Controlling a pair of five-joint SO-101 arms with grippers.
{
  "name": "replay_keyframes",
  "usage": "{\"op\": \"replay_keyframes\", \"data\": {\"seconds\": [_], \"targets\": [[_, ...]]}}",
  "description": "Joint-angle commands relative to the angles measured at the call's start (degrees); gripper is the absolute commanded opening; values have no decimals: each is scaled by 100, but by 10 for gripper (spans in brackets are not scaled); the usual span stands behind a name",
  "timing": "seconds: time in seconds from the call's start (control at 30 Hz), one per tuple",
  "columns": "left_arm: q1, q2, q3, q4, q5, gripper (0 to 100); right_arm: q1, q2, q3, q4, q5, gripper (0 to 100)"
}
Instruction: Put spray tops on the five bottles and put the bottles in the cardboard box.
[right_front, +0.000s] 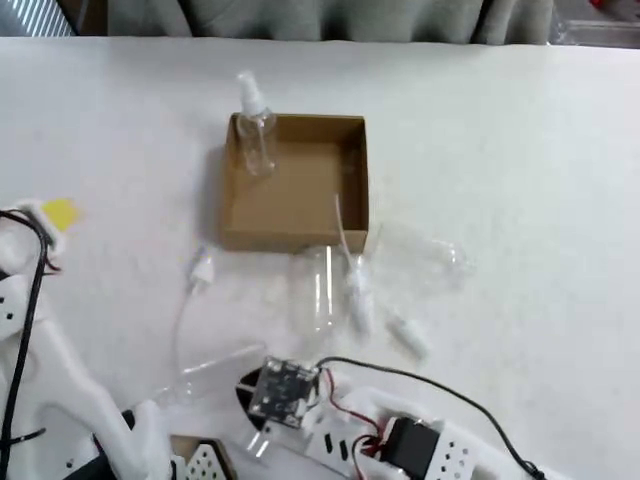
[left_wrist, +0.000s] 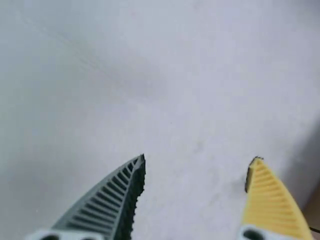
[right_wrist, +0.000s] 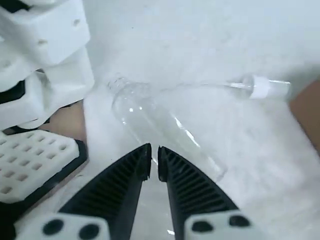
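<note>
The cardboard box (right_front: 295, 185) sits mid-table, and one clear bottle with a spray top (right_front: 255, 125) stands in its back left corner. Three open clear bottles lie in front of the box: one (right_front: 315, 290), one (right_front: 422, 255), and one (right_front: 208, 375) by my right gripper (right_front: 248, 387). Loose spray tops lie at the box's front left (right_front: 200, 270), between the bottles (right_front: 358, 292) and further forward (right_front: 405, 335). My right gripper (right_wrist: 154, 149) is shut and empty, its tips just short of the lying bottle (right_wrist: 165, 127); a spray top (right_wrist: 257, 87) lies beyond. My left gripper (left_wrist: 199, 161) is open over bare table.
The left arm's white body (right_front: 60, 380) stands along the table's front left, with its yellow finger (right_front: 58, 212) at the left edge. A perforated white pad (right_wrist: 30, 165) lies close beside the right gripper. The table behind and to the right of the box is bare.
</note>
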Motion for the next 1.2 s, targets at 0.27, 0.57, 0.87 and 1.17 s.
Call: {"op": "replay_keyframes", "data": {"seconds": [0.27,0.57,0.87,1.17], "targets": [[-180,13,-519,185,-105,313,-312,2369,-484,-1112,62,15],[-418,1402,-1345,185,-88,313,-312,4101,-914,-2510,0,15],[-567,1745,-1679,325,-70,312,-708,6246,-1758,-3407,-9,15],[-576,1745,-1662,510,-88,312,-92,8145,-2444,-4936,-9,15]]}}
